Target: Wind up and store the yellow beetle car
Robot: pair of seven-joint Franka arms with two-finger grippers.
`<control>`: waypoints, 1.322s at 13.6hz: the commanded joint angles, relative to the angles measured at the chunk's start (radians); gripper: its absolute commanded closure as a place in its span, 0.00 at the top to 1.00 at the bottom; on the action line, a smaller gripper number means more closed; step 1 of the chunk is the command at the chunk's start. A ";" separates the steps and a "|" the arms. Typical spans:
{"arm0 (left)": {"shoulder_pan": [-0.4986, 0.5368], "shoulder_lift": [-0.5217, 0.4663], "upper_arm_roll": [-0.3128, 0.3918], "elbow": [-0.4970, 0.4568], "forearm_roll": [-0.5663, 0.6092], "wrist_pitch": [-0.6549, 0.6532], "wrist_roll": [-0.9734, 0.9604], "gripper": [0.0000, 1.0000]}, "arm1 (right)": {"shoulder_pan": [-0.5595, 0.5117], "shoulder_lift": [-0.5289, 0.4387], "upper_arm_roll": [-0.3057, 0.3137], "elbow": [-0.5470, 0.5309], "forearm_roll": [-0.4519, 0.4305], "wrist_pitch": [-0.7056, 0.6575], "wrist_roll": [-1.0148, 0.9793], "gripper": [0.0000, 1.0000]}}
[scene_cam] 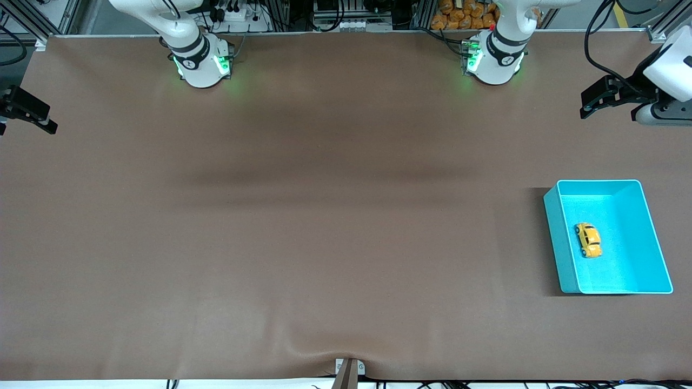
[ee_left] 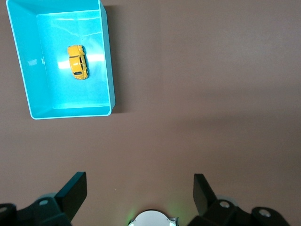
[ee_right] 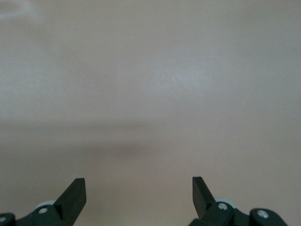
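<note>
The yellow beetle car [scene_cam: 588,240] lies on its wheels inside the turquoise bin [scene_cam: 557,237] toward the left arm's end of the table. It also shows in the left wrist view [ee_left: 77,61], inside the bin [ee_left: 107,56]. My left gripper [scene_cam: 605,102] is open and empty, high above the table at the left arm's end, well away from the bin; its jaws stand wide in the left wrist view [ee_left: 140,188]. My right gripper [scene_cam: 32,113] is open and empty over the right arm's end of the table, and its wrist view [ee_right: 139,188] shows only bare brown table.
The brown table cover [scene_cam: 324,216] has a small ripple at its near edge by a clamp [scene_cam: 348,370]. The two arm bases [scene_cam: 203,62] [scene_cam: 494,59] stand along the edge farthest from the front camera.
</note>
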 commanded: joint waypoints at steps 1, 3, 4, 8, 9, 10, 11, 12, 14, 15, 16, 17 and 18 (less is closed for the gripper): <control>-0.014 0.057 0.009 0.094 -0.001 -0.021 0.014 1.00 | 0.004 -0.016 -0.004 -0.004 -0.012 -0.009 -0.009 1.00; -0.017 0.057 0.012 0.096 -0.001 -0.021 0.020 1.00 | 0.002 -0.013 -0.004 -0.004 -0.012 -0.008 -0.007 1.00; -0.020 0.061 0.012 0.096 -0.001 -0.021 0.021 1.00 | 0.002 -0.013 -0.004 -0.004 -0.012 -0.008 -0.007 1.00; -0.026 0.061 0.013 0.096 0.000 -0.021 0.064 1.00 | 0.002 -0.010 -0.004 -0.004 -0.012 -0.006 -0.007 1.00; -0.023 0.059 0.013 0.096 0.000 -0.021 0.064 1.00 | 0.002 -0.010 -0.004 -0.004 -0.012 -0.008 -0.007 1.00; -0.023 0.057 0.013 0.096 0.000 -0.021 0.064 1.00 | 0.002 -0.010 -0.004 -0.004 -0.012 -0.008 -0.005 1.00; -0.023 0.054 0.013 0.096 -0.001 -0.021 0.064 1.00 | 0.002 -0.010 -0.004 -0.004 -0.012 -0.008 -0.005 1.00; -0.023 0.053 0.013 0.096 -0.001 -0.021 0.058 1.00 | 0.002 -0.010 -0.004 -0.004 -0.012 -0.008 -0.004 1.00; -0.020 0.051 0.013 0.095 -0.001 -0.021 0.051 1.00 | 0.002 -0.009 -0.004 -0.004 -0.012 -0.008 -0.004 1.00; -0.019 0.051 0.013 0.094 -0.004 -0.021 0.048 1.00 | 0.002 -0.009 -0.004 -0.004 -0.012 -0.008 -0.004 1.00; -0.017 0.050 0.013 0.094 -0.006 -0.021 0.044 1.00 | 0.001 -0.009 -0.004 -0.004 -0.012 -0.008 -0.004 1.00; -0.017 0.050 0.013 0.094 -0.006 -0.021 0.034 1.00 | -0.001 -0.009 -0.004 -0.004 -0.012 -0.008 -0.004 1.00; -0.017 0.048 0.013 0.094 -0.009 -0.021 0.022 1.00 | -0.005 -0.009 -0.004 -0.004 -0.012 -0.008 -0.004 1.00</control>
